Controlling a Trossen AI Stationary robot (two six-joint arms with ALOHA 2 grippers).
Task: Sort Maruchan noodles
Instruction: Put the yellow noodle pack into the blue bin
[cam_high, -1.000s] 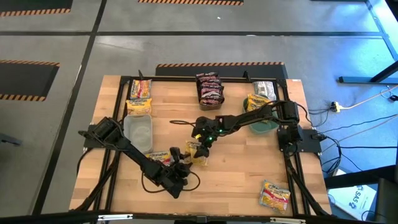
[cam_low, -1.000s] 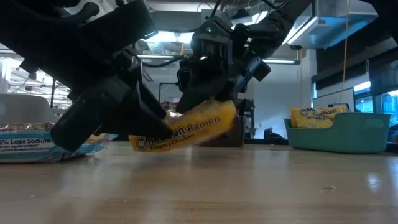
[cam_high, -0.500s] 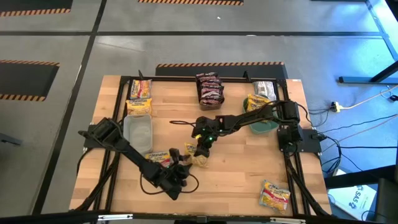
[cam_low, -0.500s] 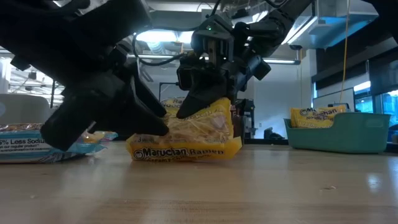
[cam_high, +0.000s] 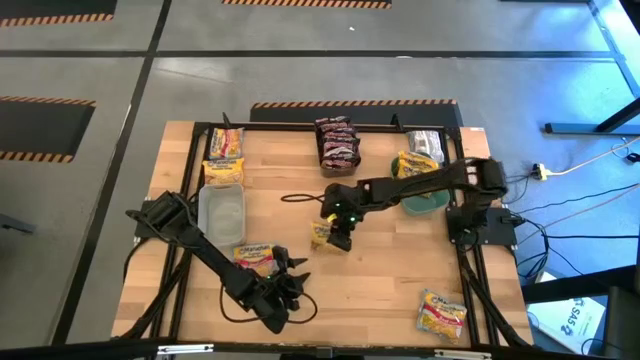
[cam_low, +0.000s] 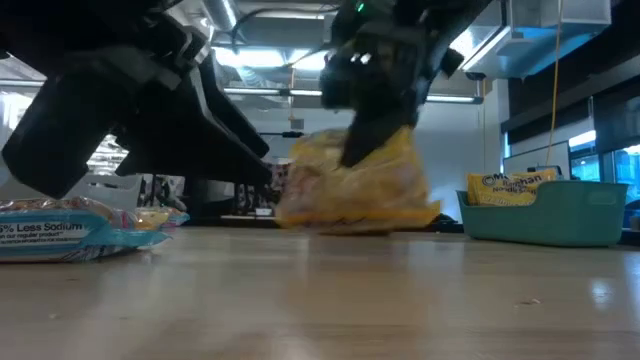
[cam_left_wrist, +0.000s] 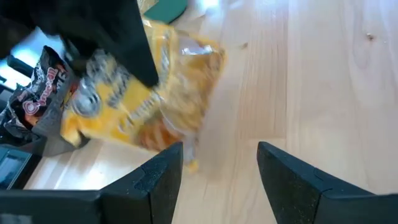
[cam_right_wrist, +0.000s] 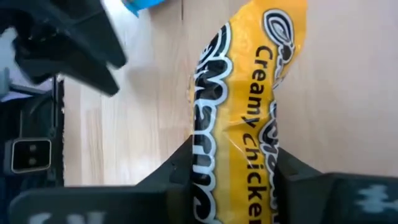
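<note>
A yellow Maruchan noodles packet (cam_high: 321, 233) hangs from my right gripper (cam_high: 338, 236), which is shut on it near the table's middle. In the low view the packet (cam_low: 355, 185) stands on edge under the gripper (cam_low: 372, 135). My left gripper (cam_high: 289, 268) stands open a little nearer and to the left, touching nothing. Its wrist view shows the open gripper (cam_left_wrist: 219, 180) with the yellow packet (cam_left_wrist: 155, 102) beyond it. Another packet (cam_high: 254, 255) lies flat on the table next to my left gripper. My right gripper pinches the yellow packet between its two fingers, across the printed face near one end (cam_right_wrist: 239, 165). The fingers slant down from the table's right side. The packet hangs below them on edge. I cannot tell whether its lower edge (cam_low: 350, 222) still touches the wood.
Yellow packets (cam_high: 225, 158) lie at the far left, above a clear bin (cam_high: 222, 208). Dark red packets (cam_high: 337, 143) sit at the far middle, a silver one (cam_high: 426, 141) at the far right. A green dish (cam_high: 428, 203) holds a yellow packet (cam_high: 410, 165). One more packet (cam_high: 442, 313) lies near right.
My right gripper has taken the yellow packet up from the table and moved it a little toward the right and far side. The packet, lying tilted low a second ago, now hangs on edge. My left gripper has drawn back toward the near left, still open.
</note>
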